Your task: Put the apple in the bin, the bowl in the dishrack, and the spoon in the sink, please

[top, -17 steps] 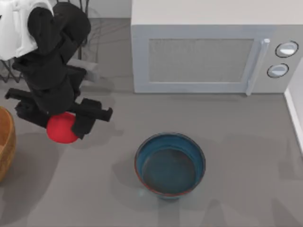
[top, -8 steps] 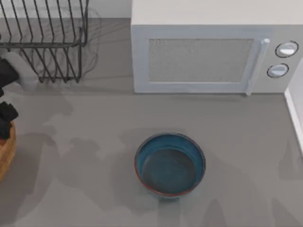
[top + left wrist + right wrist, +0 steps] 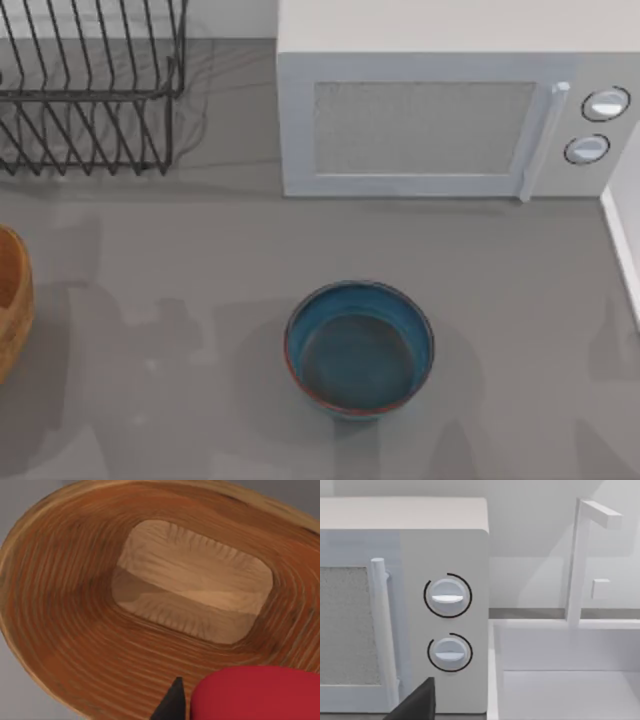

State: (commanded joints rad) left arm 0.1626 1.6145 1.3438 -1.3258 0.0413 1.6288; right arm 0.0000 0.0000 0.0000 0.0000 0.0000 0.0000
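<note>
On the grey counter (image 3: 200,260) the microwave (image 3: 450,110) sits at the back, the dishrack (image 3: 90,100) at the back left, the wooden bin (image 3: 100,605) at the left edge. The bowl (image 3: 360,346) waits mid-counter, untouched. My left hand (image 3: 240,700) hangs over the bin's mouth, clenched on the apple (image 3: 255,692). I judge the risk is letting go off-centre: the apple could strike the sloped wall and bounce out. I cannot tell my right hand's (image 3: 415,705) state; it faces the microwave dials.
</note>
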